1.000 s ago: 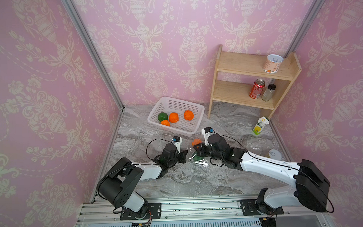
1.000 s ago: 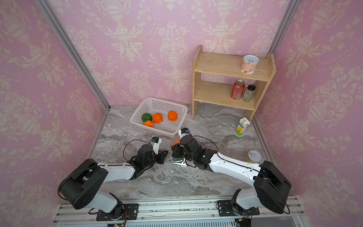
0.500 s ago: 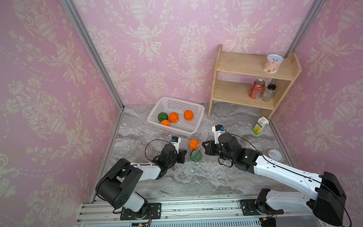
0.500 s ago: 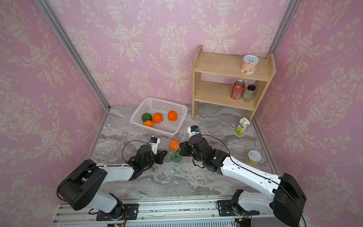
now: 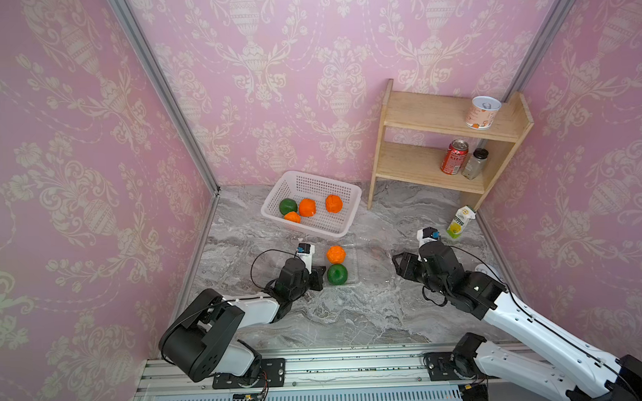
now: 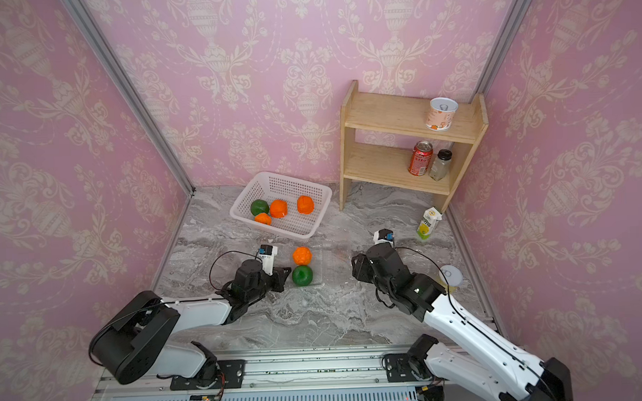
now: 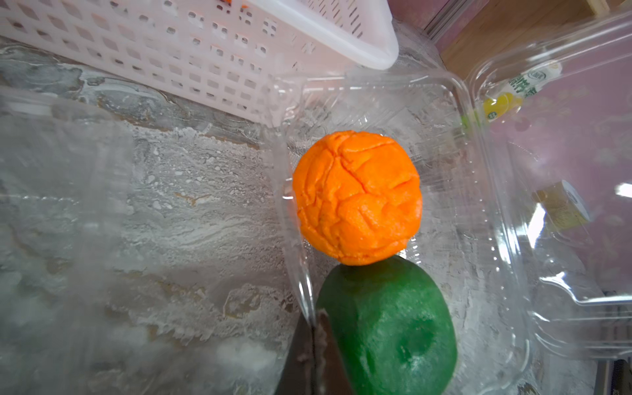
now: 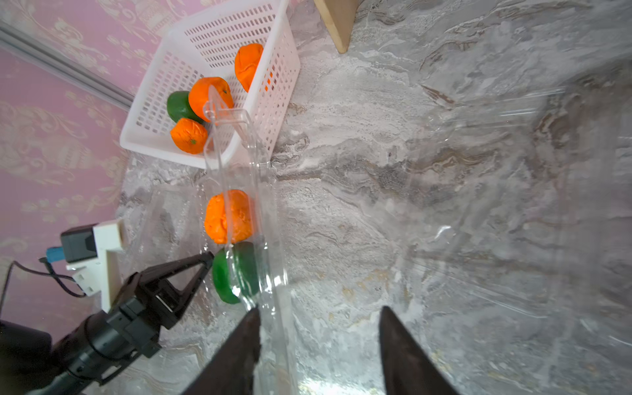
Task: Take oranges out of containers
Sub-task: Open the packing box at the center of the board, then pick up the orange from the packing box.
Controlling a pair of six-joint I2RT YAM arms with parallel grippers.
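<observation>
A clear container (image 5: 355, 259) lies open on the marble floor in front of the basket. It holds two oranges, a bright orange one (image 5: 336, 254) and a dark green one (image 5: 337, 274). My left gripper (image 5: 320, 276) is shut on the container's near rim, beside the green fruit (image 7: 393, 328); the thin plastic edge runs between its jaws (image 7: 314, 325). My right gripper (image 5: 397, 266) stands open to the right, well apart from the fruit. In the right wrist view the raised clear lid (image 8: 239, 164) stands next to one fingertip (image 8: 253, 319); nothing is gripped.
A white perforated basket (image 5: 344, 222) behind holds three orange fruits and a green one (image 5: 287, 206). More clear plastic lies at either side (image 8: 513, 164). A wooden shelf (image 5: 414, 168) with a red can (image 5: 454, 162), a juice carton (image 5: 460, 222) and a tin (image 6: 450, 276) stand right.
My right gripper has let go of the lid, opened, and drawn back to the right. The container now lies open. The left arm has kept its place at the rim.
</observation>
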